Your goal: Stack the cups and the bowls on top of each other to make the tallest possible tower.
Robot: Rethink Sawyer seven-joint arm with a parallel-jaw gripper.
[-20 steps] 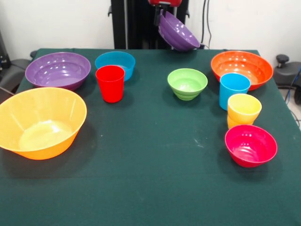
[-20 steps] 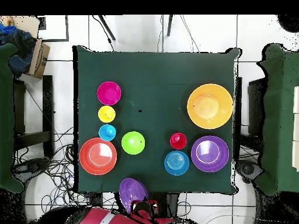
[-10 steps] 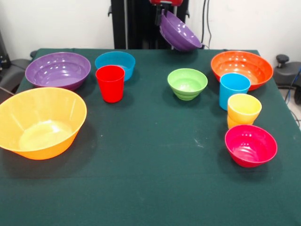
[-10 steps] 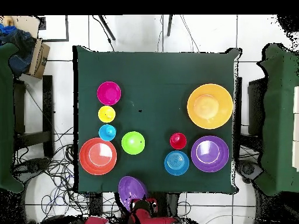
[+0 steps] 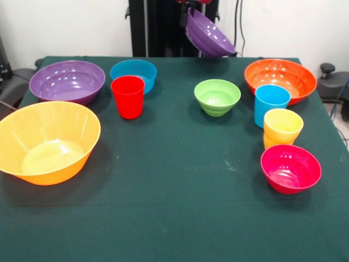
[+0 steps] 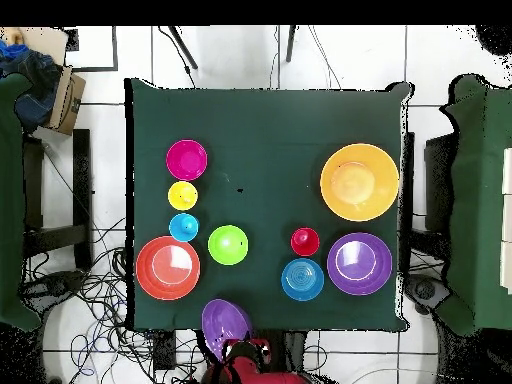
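The gripper [image 5: 185,11] is up at the table's far edge, clamped on the rim of a purple bowl [image 5: 210,37], which hangs tilted in the air, clear of the green cloth [image 5: 174,191]. Straight below and a little nearer the camera sits the green bowl [image 5: 217,96]. Off to one side of the held bowl, the orange bowl [image 5: 281,79] sits with the light blue cup [image 5: 271,103] just in front, then the yellow cup [image 5: 282,128] and the pink bowl [image 5: 290,168]. To the other side stand the blue bowl [image 5: 133,73], the red cup [image 5: 127,96], the second purple bowl [image 5: 67,81] and the big yellow-orange bowl [image 5: 46,142].
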